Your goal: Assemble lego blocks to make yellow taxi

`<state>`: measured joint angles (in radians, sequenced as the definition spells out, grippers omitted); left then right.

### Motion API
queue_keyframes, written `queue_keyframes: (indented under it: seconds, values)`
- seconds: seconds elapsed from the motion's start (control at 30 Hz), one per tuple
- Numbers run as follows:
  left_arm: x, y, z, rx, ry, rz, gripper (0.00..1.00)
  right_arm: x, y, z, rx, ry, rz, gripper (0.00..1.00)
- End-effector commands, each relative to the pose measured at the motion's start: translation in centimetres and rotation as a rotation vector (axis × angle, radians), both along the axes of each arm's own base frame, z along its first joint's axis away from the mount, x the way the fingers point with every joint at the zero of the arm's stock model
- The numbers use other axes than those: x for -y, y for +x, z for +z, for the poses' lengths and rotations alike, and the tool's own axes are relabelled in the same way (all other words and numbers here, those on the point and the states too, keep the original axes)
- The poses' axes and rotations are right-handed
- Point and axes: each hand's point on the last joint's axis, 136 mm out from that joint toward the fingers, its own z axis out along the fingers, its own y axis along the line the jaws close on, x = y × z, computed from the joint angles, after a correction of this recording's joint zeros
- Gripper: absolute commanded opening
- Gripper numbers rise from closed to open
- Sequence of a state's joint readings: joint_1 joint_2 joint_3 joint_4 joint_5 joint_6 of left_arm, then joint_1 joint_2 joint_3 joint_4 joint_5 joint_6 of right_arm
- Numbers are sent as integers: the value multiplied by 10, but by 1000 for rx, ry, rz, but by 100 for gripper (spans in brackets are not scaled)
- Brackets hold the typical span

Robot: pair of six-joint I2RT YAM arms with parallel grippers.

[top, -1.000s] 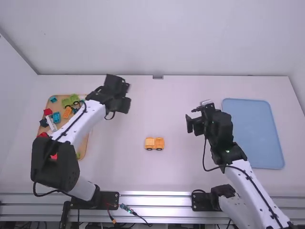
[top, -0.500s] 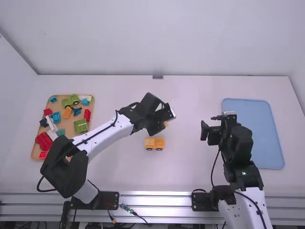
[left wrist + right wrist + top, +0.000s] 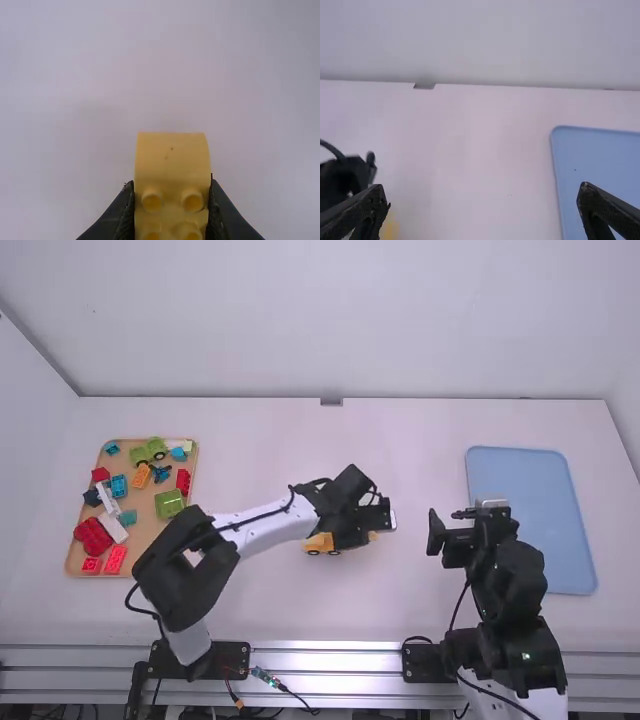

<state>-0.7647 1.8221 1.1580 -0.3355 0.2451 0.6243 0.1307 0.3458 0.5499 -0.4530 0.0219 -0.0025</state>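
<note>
The white table is reaching back to a pale wall, and in front it is ending at a metal rail. Between the wooden tray of loose blocks and the blue tray, a wide area is giving room for moving. The left gripper is working near the middle of this area, well apart from both trays, and its fingers are pinching a yellow block from two sides, with the round studs showing. Just beside it, the yellow car base is standing on the table, on its black wheels. The right gripper is hanging near the inner edge of the blue tray, with its fingers spread wide apart.

In the high view, the left gripper is covering one end of the car base and most of the yellow block, so I cannot tell if the two are touching. The right arm is hiding part of the blue tray's edge. In the right wrist view, a yellow patch is showing blurred and partly hidden behind one finger.
</note>
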Motion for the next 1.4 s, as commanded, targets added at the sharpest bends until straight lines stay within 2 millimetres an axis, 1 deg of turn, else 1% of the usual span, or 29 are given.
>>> queue_keyframes:
  seconds: [0.0, 0.1, 0.17, 0.23, 0.3, 0.43, 0.63, 0.67, 0.8, 0.9, 0.97, 1.0, 1.03, 1.07, 1.13, 1.17, 1.2, 1.23, 1.3, 1.37]
  values:
    - [11, -17, -17, -2, 31, -82, 1, 6, 0, 1, 7, -3, -36, 99]
    - [17, -16, -23, 15, 41, -73, 1, 9, 0, 1, 4, -3, -48, 99]
    - [18, -11, -28, 48, 60, -60, 1, 10, 0, 1, 3, -1, -50, 99]
    - [19, -9, -32, 55, 65, -58, 1, 11, 0, 1, 3, -1, -52, 99]
    - [20, -8, -37, 56, 65, -59, 1, 9, 0, 1, 5, 3, -41, 99]
    - [20, 2, -46, 77, 72, -40, 1, 6, 0, 2, 8, 4, -28, 99]
    - [21, 3, -52, 79, 76, -40, 2, -2, -1, 2, 11, -4, 9, 99]
    - [20, 6, -54, 90, 85, -32, 1, -3, -1, 2, 11, -4, 16, 99]
    - [15, 11, -59, 95, 107, -7, 1, -4, -1, 4, 17, -3, 20, 99]
    - [16, 11, -59, 96, 103, -7, 2, -4, -1, 4, 17, -3, 21, 99]
    - [16, 12, -58, 98, 100, -5, 4, -4, -1, 4, 17, -3, 20, 99]
    - [16, 11, -59, 97, 103, -7, 11, -4, 0, 4, 17, -4, 18, 99]
    - [16, 11, -59, 97, 102, -6, 13, -4, 0, 4, 18, -4, 19, 99]
    - [15, 12, -59, 95, 103, -4, 18, -4, 0, 4, 18, -3, 19, 99]
    - [16, 11, -59, 97, 103, -7, 24, -4, -1, 4, 17, -4, 20, 99]
    - [16, 11, -59, 97, 104, -7, 30, -4, 0, 4, 18, -4, 18, 99]
    - [15, 13, -59, 99, 105, -2, 43, -4, 0, 4, 18, -5, 18, 99]
    - [15, 12, -59, 99, 105, -2, 44, -4, 0, 4, 18, -5, 18, 99]
    - [15, 10, -59, 97, 109, -6, 50, -4, 0, 4, 18, -4, 16, 99]
    - [15, 10, -59, 97, 110, -6, 52, -4, 0, 4, 18, -4, 18, 99]
